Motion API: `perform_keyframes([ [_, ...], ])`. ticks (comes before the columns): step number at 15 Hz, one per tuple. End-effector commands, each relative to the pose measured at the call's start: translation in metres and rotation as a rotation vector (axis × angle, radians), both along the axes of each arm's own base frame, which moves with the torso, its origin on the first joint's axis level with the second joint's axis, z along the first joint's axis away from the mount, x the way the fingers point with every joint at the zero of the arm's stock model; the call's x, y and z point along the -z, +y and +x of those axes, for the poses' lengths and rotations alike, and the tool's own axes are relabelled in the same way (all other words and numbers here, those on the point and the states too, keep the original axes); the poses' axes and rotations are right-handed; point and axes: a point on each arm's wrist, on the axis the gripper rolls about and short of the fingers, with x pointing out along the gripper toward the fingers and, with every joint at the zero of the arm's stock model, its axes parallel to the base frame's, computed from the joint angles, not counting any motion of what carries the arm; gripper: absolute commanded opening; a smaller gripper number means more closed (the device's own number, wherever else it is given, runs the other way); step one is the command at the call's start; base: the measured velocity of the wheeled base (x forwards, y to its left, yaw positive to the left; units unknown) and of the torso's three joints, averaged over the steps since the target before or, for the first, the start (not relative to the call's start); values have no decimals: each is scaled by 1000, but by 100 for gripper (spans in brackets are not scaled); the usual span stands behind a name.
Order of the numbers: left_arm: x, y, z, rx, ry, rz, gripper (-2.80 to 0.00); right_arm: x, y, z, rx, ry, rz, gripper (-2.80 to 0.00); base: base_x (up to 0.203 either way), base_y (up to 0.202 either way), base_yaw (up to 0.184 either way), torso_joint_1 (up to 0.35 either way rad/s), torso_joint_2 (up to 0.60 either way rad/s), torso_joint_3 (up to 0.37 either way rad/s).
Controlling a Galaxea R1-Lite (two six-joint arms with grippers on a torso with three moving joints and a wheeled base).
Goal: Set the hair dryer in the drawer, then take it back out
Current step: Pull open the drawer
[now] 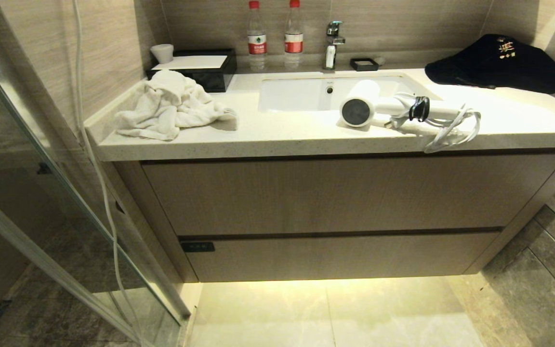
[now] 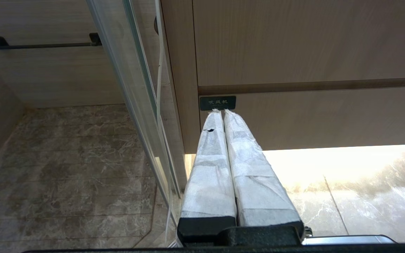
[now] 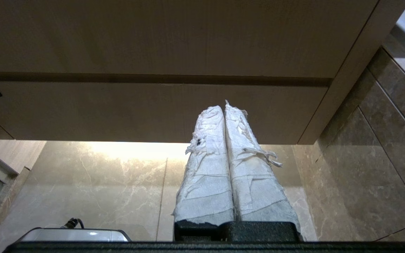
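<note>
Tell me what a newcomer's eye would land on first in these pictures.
First the white hair dryer, lying on the counter in front of the sink, dark round end toward the camera, its cord bundled at its right. Next the crumpled white towel at the counter's left end and the dark cloth at the far right. Below, the labelled drawer is closed.

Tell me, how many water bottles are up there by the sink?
2. Both stand against the back wall behind the sink, left of the tap: one bottle nearer the black box, the other bottle right beside it. None seem hidden.
</note>
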Motion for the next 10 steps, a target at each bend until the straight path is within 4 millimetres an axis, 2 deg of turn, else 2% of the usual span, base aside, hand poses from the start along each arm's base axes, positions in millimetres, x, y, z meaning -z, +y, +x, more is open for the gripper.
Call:
perform_keyframes([
  [1,0,0,0,0,3,-1,-280,0,0,0,-2,2,-4,-280,0,0,0,0,0,0],
  [10,0,0,0,0,2,-1,-280,0,0,0,-6,0,-8,-280,0,0,0,0,0,0],
])
